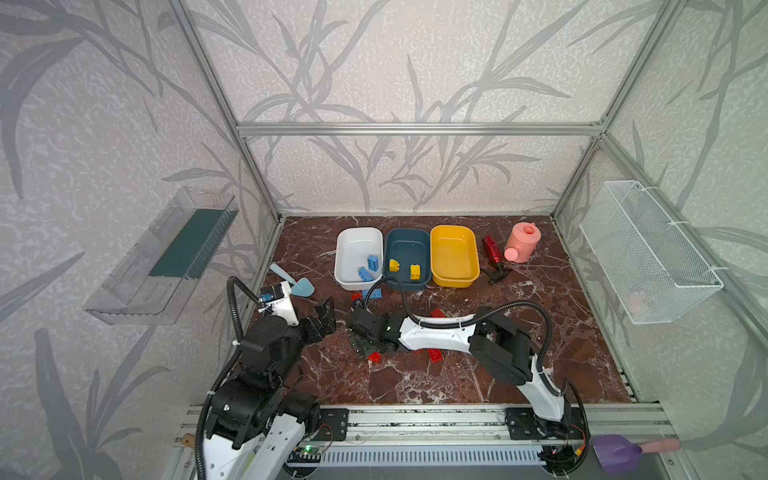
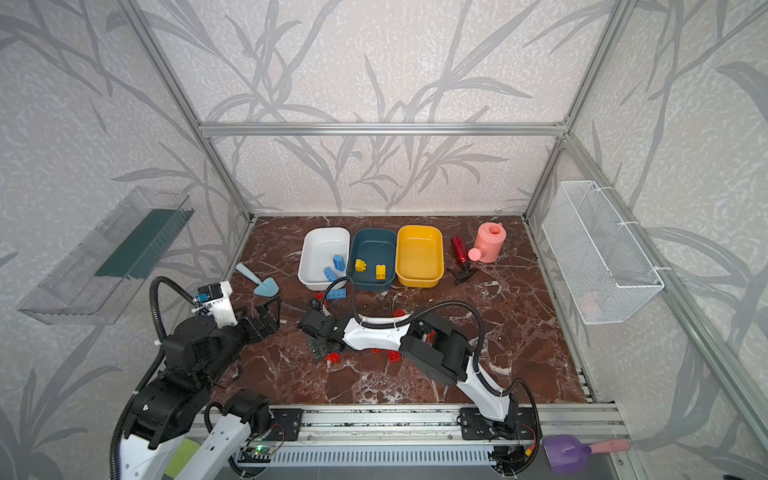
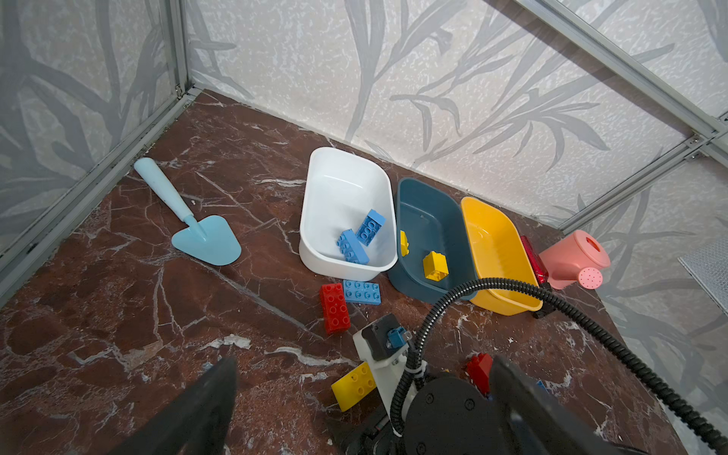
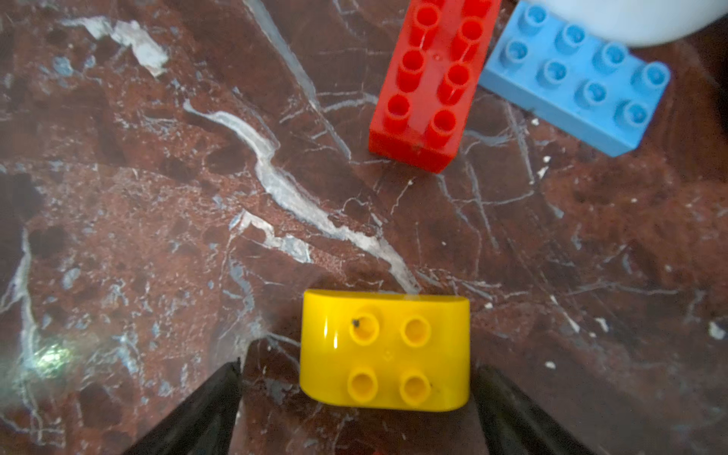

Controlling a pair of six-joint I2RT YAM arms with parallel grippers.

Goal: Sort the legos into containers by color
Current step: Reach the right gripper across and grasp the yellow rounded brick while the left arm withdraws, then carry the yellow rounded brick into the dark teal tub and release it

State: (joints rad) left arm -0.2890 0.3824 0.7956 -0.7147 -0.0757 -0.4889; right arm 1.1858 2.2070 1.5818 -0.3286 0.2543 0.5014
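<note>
Right gripper (image 4: pixel 356 366) hangs low over the marble-patterned floor (image 4: pixel 157 197), black jaws spread either side of a yellow four-stud brick (image 4: pixel 384 350), with a clear gap on one side and no squeeze showing. Only the wrist views show that brick; in both top views the arm's wrist covers it. Just beyond lie a red eight-stud brick (image 4: pixel 429 82) and a light-blue eight-stud brick (image 4: pixel 575 75), side by side near the white tub (image 1: pixel 357 245). Both top views show what the right wrist view cannot: two blue bricks (image 1: pixel 374 262) in the white tub, two yellow bricks (image 1: pixel 414 271) in the teal tub (image 1: pixel 407 245), the yellow tub (image 1: pixel 453 253) beside it, and more red bricks (image 1: pixel 435 355) around the right arm. The left gripper (image 1: pixel 324 322) is raised, its jaws wide apart on nothing. A light-blue trowel (image 3: pixel 205 236) lies well to the left; a pink watering can (image 1: pixel 523 241) stands at the far right. Lettering on the left wrist mount (image 1: pixel 282 301) is too small to read.
</note>
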